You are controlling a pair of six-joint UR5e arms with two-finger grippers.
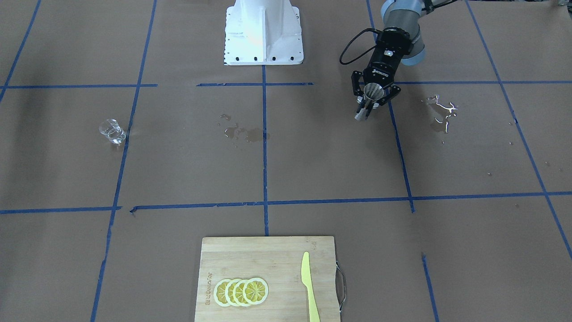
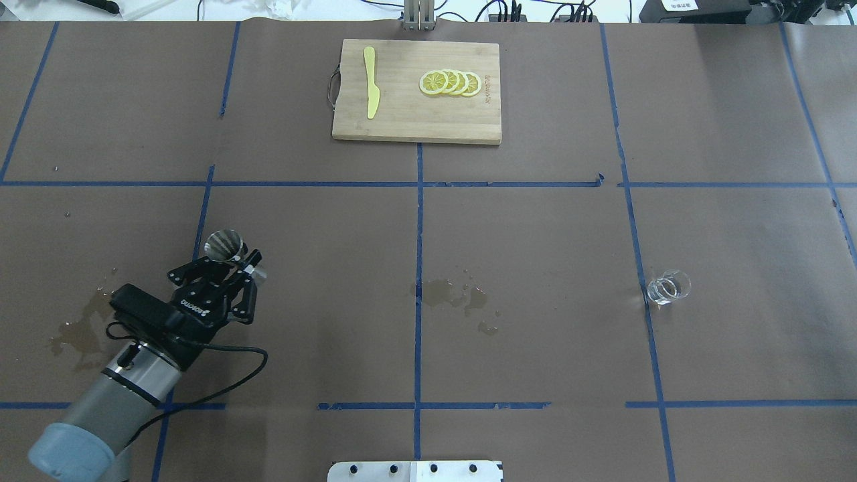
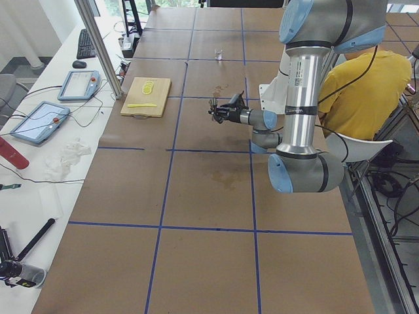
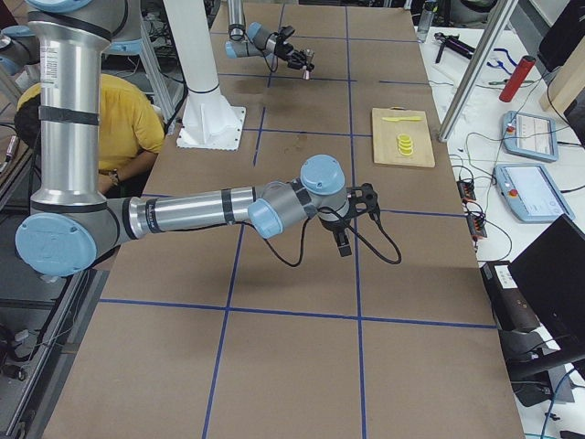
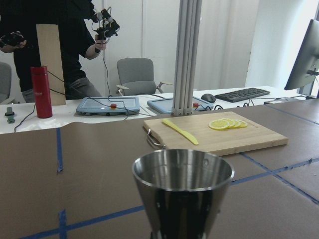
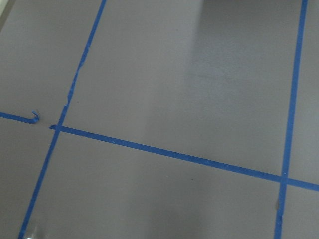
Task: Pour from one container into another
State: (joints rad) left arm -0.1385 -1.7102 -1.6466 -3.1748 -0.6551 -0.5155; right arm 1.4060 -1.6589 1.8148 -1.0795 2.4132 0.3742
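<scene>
My left gripper [image 1: 372, 102] is shut on the steel jigger [image 1: 373, 92], gripping it at the narrow waist above the table on my left side. From above, the jigger [image 2: 225, 245] shows tilted, its wide mouth turned toward the far edge. In the left wrist view its cone [image 5: 183, 186] fills the lower middle. The clear glass cup [image 2: 668, 288] stands alone on the paper far to my right, also seen as the cup [image 1: 111, 131]. My right gripper [image 4: 342, 243] shows only in the exterior right view, hanging over the table; it is open and empty.
A wooden cutting board [image 2: 415, 124] at the far middle carries lemon slices [image 2: 450, 82] and a yellow knife [image 2: 371, 90]. Wet spills mark the paper at the centre [image 2: 455, 298] and beside my left arm [image 2: 84, 328]. A person in a yellow shirt [image 3: 363, 88] sits behind the robot.
</scene>
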